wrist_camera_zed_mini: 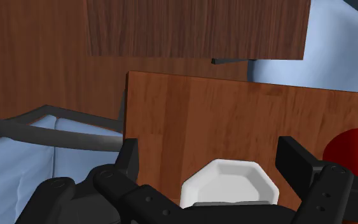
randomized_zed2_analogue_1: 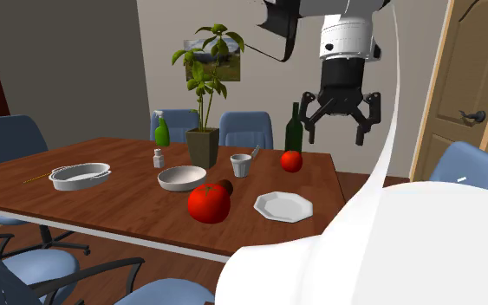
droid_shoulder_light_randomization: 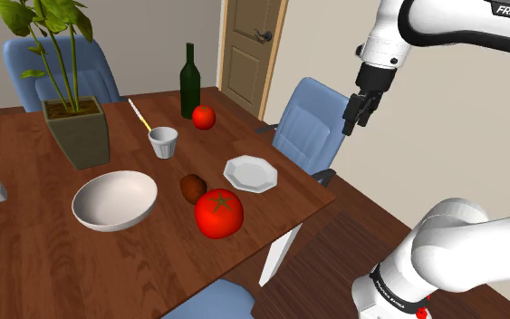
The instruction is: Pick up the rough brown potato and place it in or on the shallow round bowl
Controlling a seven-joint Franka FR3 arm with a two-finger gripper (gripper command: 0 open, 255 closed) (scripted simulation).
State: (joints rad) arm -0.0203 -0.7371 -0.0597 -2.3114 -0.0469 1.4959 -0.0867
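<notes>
One long brown wooden table (droid_shoulder_light_randomization: 26, 263) takes up most of the room. Blue padded chairs (droid_shoulder_light_randomization: 312, 122) are drawn up around it.

White arm with dark joints (droid_shoulder_light_randomization: 461, 245) rises from the stand and arches over the table's near corner. Its all-black two-finger gripper (droid_shoulder_light_randomization: 360, 113) hangs high, pointing down, above the blue chair by that corner. Fingers spread wide, nothing between them. The wrist view looks down past them at the table edge.

Leafy green plant in a dark square pot (droid_shoulder_light_randomization: 78, 131) stands at the shoulder view's left. Dark green glass bottle (droid_shoulder_light_randomization: 189, 82) is upright at the far edge.

Shallow round white bowl (droid_shoulder_light_randomization: 114, 200) sits on the table, nothing in it. Large glossy red tomato (droid_shoulder_light_randomization: 219, 213) rests close to the near edge. White eight-sided plate (droid_shoulder_light_randomization: 250, 173) lies flat toward the shoulder view's right of it.

Rough brown potato (droid_shoulder_light_randomization: 192, 188) lies on the wood between bowl and plate, just beside the large tomato. Can't tell whether they touch. It is near the bowl but apart from it, and well below the gripper.

Small red tomato (droid_shoulder_light_randomization: 204, 116) sits by the bottle. Small white fluted cup (droid_shoulder_light_randomization: 163, 142) stands in front of them.
</notes>
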